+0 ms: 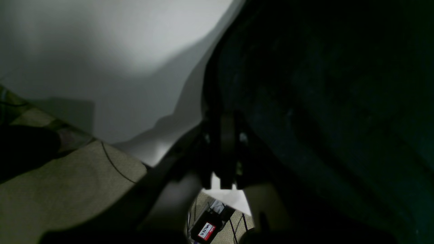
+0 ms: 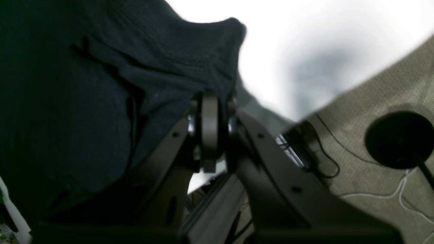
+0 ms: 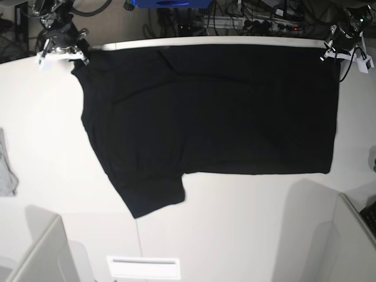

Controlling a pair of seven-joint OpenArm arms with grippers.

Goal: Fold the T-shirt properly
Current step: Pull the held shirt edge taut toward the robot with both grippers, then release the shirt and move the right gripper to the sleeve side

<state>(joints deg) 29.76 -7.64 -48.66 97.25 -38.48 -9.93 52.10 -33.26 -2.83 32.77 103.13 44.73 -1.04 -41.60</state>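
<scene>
— At the far corners of the desk (image 3: 235,229), what are your claws doing?

— Your left claw (image 1: 225,140) is pressed together on dark cloth of the T-shirt (image 3: 211,111), and your right claw (image 2: 210,112) is pinched on a stitched hem of it the same way. Each wrist view shows the jaws closed with fabric bunched against them.

— What do the wrist views give you that the base view doesn't?

— The grip itself, and the floor: beige carpet (image 2: 366,101) with thin cables beyond the desk edge, plus a round black base (image 2: 400,139) in the right wrist view. The base view shows only the arms at the two far corners, too small to read the jaws.

— And the base view alone?

— The whole shirt. It lies spread flat across the far half of the desk, plain black side up, its far edge along the desk's back rim between your two claws. One short sleeve sticks out toward the near side.

— Room to move?

— You have bare white surface all along the near side. A small grey cloth (image 3: 6,170) lies at the edge on your right arm's side, well apart from the shirt.
</scene>
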